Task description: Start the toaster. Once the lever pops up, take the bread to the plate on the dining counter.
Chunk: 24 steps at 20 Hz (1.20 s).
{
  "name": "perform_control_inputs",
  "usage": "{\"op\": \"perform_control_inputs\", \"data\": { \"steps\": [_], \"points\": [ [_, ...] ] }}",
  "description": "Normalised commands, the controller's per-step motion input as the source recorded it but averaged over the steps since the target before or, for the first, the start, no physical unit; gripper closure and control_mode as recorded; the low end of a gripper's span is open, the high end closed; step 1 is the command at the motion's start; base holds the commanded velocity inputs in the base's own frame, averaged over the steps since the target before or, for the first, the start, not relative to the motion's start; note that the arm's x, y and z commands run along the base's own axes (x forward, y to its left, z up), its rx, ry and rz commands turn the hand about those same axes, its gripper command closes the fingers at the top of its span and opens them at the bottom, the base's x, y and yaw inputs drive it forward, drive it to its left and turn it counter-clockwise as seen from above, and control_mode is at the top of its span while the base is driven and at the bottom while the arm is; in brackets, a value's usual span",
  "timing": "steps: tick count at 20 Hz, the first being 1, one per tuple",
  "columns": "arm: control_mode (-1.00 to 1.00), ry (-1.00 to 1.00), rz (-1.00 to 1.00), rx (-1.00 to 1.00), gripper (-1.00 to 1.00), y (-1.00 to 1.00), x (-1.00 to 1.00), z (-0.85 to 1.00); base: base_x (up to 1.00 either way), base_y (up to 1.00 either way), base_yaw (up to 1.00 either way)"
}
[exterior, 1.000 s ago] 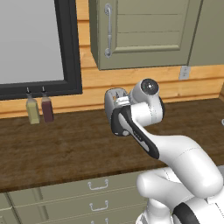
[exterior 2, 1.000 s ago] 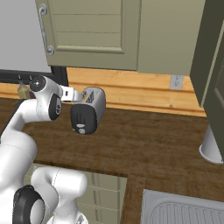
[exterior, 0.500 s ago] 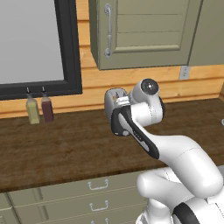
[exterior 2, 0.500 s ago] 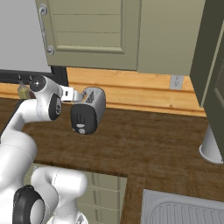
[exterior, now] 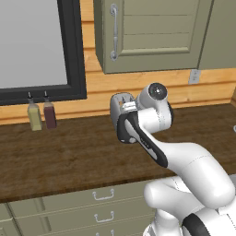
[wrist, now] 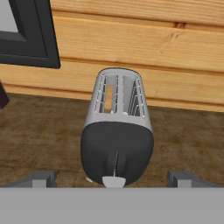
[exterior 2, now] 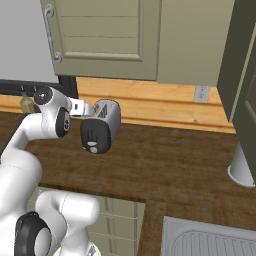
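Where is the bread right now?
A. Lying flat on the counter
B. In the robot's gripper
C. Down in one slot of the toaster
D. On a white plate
C, because the hand view shows the tan bread sitting down inside the left slot of the toaster, while the other slot looks empty.

The arm is rising from the base and bending forward at the elbow, the hand pointing level toward the wall. The gripper (wrist: 113,177) is standing wide open, its fingertips (wrist: 41,177) spread far apart and holding nothing.

toaster (wrist: 117,135) on counter (exterior 2: 165,165) before wall, bread (wrist: 109,98) in its slot, bottles (exterior: 41,115) left
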Motion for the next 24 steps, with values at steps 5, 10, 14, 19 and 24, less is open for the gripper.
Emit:
{"op": "perform_control_inputs", "data": {
  "steps": [5, 10, 14, 19, 24],
  "points": [
    [-1.00, 0.00, 0.00, 0.00, -1.00, 0.00, 0.00, 0.00, 0.00, 0.00, 0.00],
    [-1.00, 0.00, 0.00, 0.00, -1.00, 0.00, 0.00, 0.00, 0.00, 0.00, 0.00],
    [-1.00, 0.00, 0.00, 0.00, -1.00, 0.00, 0.00, 0.00, 0.00, 0.00, 0.00],
    [-1.00, 0.00, 0.00, 0.00, -1.00, 0.00, 0.00, 0.00, 0.00, 0.00, 0.00],
    [-1.00, 0.00, 0.00, 0.00, -1.00, 0.00, 0.00, 0.00, 0.00, 0.00, 0.00]
  ]
}}
